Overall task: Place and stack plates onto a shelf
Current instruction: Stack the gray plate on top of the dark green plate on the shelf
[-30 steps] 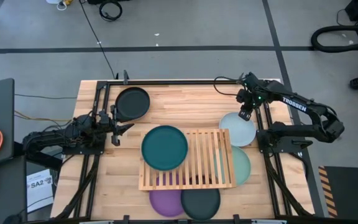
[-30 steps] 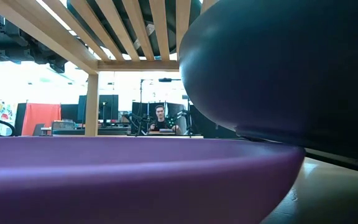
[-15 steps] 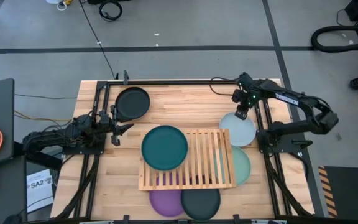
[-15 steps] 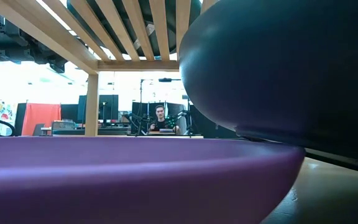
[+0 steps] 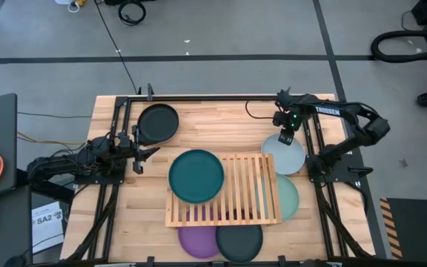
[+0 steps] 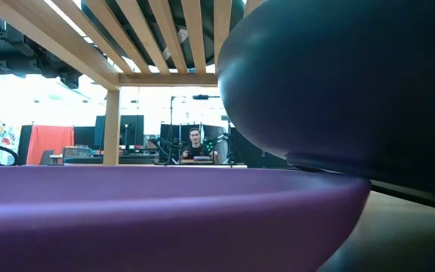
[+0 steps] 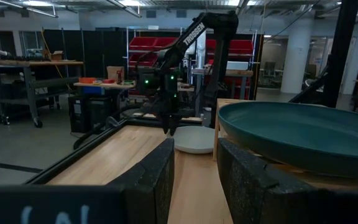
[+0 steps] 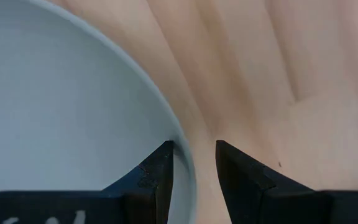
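Since a second ago the right gripper (image 5: 287,137) has come down over the pale plate (image 5: 284,154), its spread fingers (image 8: 159,171) now straddling the rim. Stiff, thin and probably slick, it should be pinched squarely at that edge. Left gripper (image 5: 141,153) waits, parted, beside the teal plate (image 5: 196,176) on the shelf (image 5: 243,216).

6 plates (image 5: 196,176) – 1 shelf (image 5: 236,213)

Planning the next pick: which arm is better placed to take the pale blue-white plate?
Right. The right gripper hangs at the pale blue-white plate with open jaws straddling its rim, while the left gripper waits across the table.
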